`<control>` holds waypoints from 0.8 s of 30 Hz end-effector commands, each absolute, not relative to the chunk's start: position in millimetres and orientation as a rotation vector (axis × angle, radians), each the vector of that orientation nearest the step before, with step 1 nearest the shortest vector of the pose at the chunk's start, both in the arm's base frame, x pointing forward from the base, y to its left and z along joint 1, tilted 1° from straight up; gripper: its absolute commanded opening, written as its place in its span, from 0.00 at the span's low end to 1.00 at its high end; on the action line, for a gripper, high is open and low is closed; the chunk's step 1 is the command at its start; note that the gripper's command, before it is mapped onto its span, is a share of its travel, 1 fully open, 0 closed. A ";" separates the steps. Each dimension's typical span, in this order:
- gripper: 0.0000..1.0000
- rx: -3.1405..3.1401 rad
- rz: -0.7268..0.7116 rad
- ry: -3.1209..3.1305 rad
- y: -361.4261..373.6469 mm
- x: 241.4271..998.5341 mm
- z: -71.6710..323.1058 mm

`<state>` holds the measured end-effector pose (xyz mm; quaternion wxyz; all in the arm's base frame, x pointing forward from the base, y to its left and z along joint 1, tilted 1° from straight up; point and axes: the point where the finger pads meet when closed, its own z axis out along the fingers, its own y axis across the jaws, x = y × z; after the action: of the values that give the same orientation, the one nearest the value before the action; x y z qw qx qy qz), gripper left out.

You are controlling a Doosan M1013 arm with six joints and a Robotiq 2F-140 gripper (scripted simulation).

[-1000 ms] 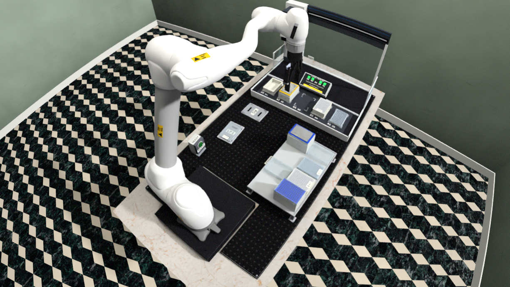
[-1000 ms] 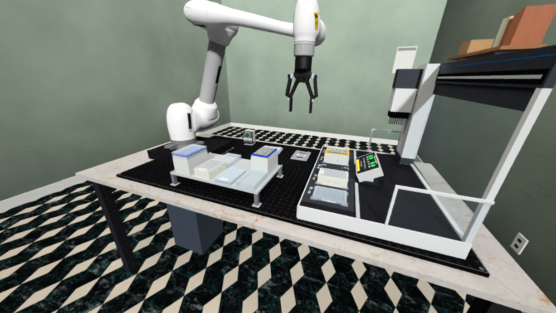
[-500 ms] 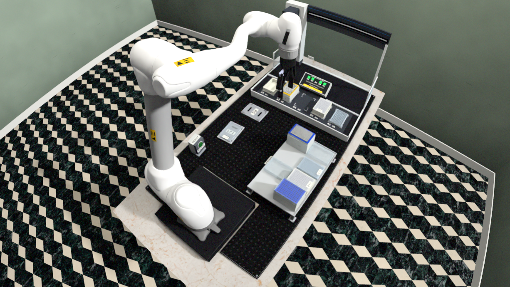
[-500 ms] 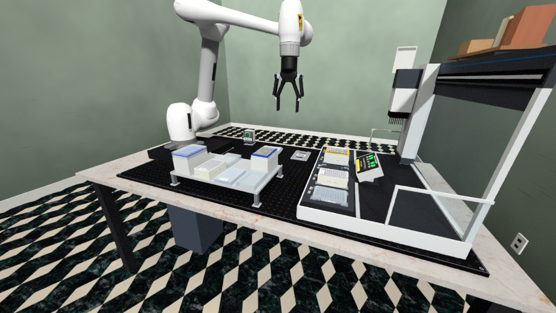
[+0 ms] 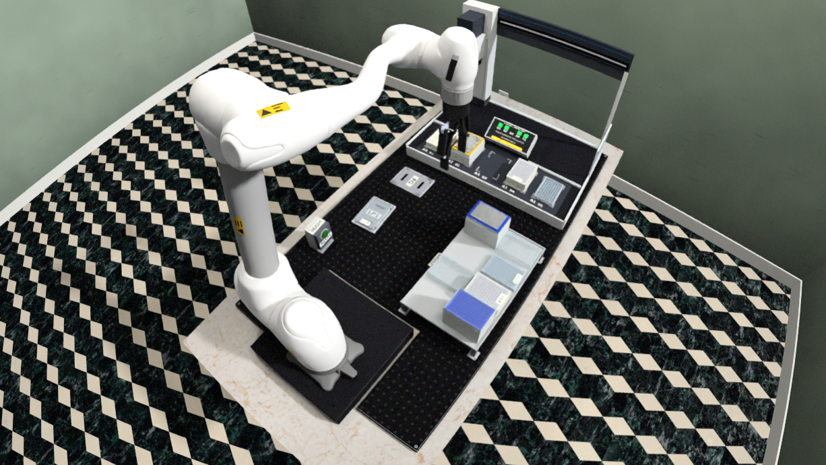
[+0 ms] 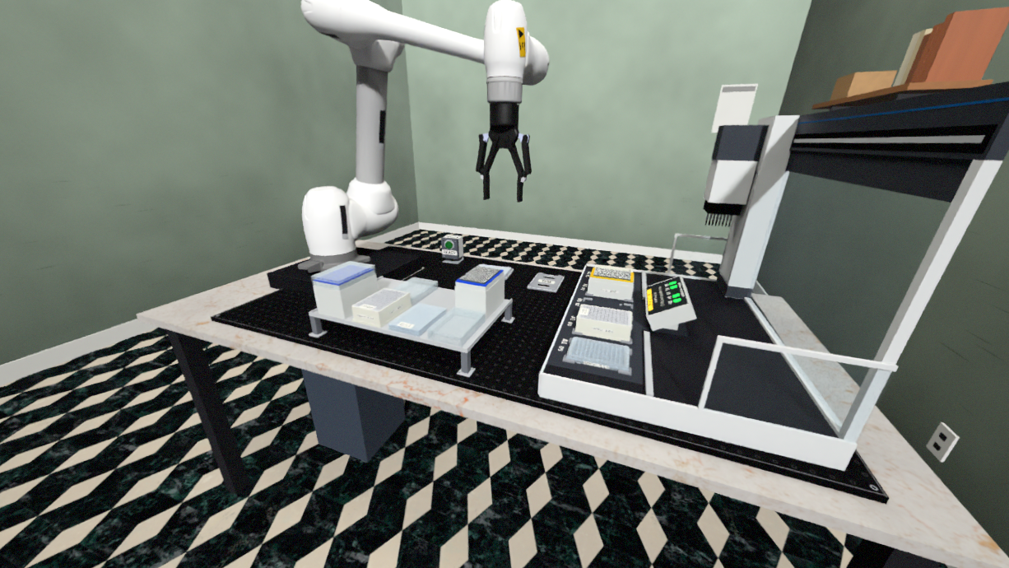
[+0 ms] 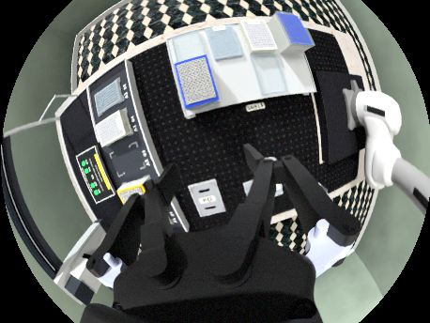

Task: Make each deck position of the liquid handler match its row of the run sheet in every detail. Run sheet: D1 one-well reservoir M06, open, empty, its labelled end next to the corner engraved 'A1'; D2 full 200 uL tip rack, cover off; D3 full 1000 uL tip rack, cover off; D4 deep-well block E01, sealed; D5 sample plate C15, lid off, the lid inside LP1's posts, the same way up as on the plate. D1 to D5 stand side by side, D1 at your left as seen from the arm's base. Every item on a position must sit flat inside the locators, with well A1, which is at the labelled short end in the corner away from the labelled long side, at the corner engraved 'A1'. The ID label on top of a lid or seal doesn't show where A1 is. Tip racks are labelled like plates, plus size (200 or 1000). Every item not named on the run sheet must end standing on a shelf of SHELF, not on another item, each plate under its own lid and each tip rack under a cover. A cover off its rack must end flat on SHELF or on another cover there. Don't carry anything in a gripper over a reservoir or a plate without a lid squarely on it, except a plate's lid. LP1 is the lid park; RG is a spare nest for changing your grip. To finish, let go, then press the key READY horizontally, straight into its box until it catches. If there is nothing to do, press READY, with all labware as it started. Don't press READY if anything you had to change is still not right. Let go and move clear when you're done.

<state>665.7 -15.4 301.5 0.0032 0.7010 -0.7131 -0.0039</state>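
Observation:
My gripper is open and empty, high above the left end of the deck. D1 holds an open reservoir, partly hidden behind my fingers. D2 holds a yellow-rimmed tip rack with no cover. D3 is bare. D4 holds a white deep-well block. D5 holds a clear plate. A blue-rimmed uncovered tip rack stands on SHELF.
SHELF also carries a blue-covered rack, a white plate, a lidded plate and clear covers. LP1, RG and the READY key box lie between base and deck. The handler's gantry spans the deck.

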 end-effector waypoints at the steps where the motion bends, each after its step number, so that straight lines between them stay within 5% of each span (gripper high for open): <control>1: 0.66 2.198 -0.011 -2.237 -25.2 665.2 302.4; 24: 0.66 2.198 -0.011 -2.237 -120.2 664.3 302.3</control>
<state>664.0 -110.2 301.5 0.0033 0.7009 -0.7132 -0.0038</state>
